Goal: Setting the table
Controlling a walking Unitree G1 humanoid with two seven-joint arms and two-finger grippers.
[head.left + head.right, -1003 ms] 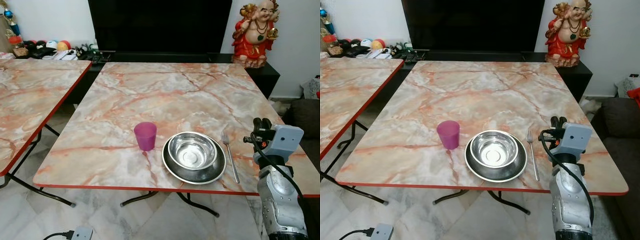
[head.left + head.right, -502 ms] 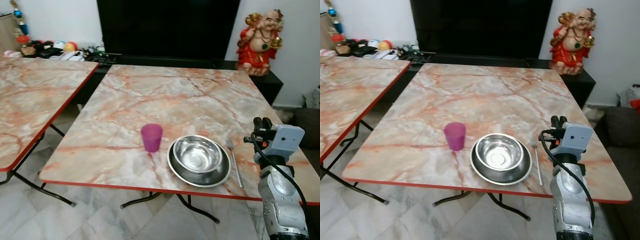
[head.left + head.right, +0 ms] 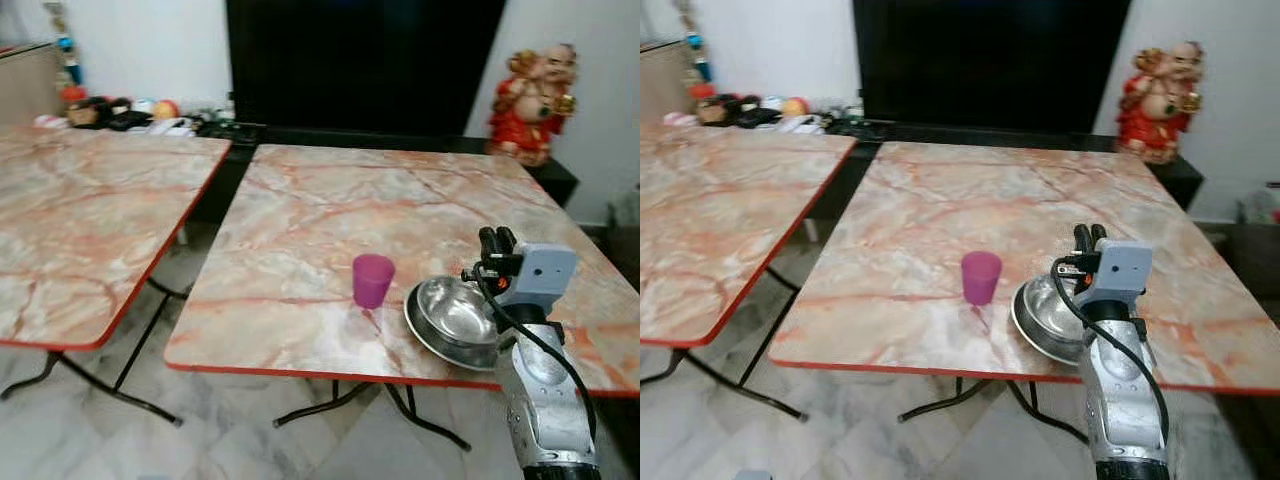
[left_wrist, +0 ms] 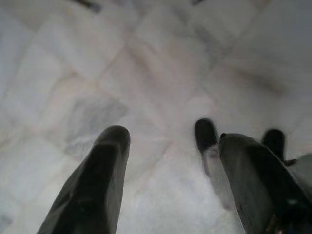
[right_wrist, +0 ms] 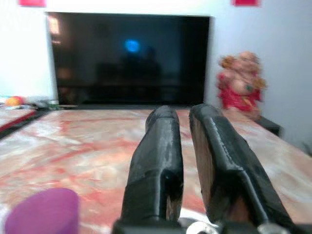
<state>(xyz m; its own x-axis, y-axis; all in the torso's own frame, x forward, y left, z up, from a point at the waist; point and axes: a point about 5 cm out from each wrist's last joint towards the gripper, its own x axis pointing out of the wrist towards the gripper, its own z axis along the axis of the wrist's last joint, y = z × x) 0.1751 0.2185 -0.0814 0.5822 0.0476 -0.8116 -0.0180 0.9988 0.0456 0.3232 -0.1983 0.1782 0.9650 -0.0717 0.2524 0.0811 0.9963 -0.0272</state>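
Observation:
A purple cup (image 3: 373, 280) stands upright near the front edge of the marble table (image 3: 400, 200). Just to its right, a steel bowl (image 3: 452, 312) sits inside a steel plate (image 3: 1032, 330). My right gripper (image 3: 495, 238) is raised over the table's front right part, beside the bowl, and its arm hides what lies right of the plate. In the right wrist view the right gripper (image 5: 185, 109) is shut on nothing, its fingers (image 5: 158, 146) pointing across the table, with the cup (image 5: 44, 212) low to one side. My left gripper (image 4: 170, 139) hangs open over the floor.
A second marble table (image 3: 80, 220) stands to the left, with a gap of tiled floor (image 3: 170, 300) between the two. Behind are a dark TV (image 3: 360, 60) on a low black unit, a red figurine (image 3: 532, 100) at the back right, and small clutter (image 3: 120, 112) at the back left.
The camera has swung left, so the whole scene sits further right and more of the left table shows. Cup, bowl and plate keep their places; my right arm stays raised.

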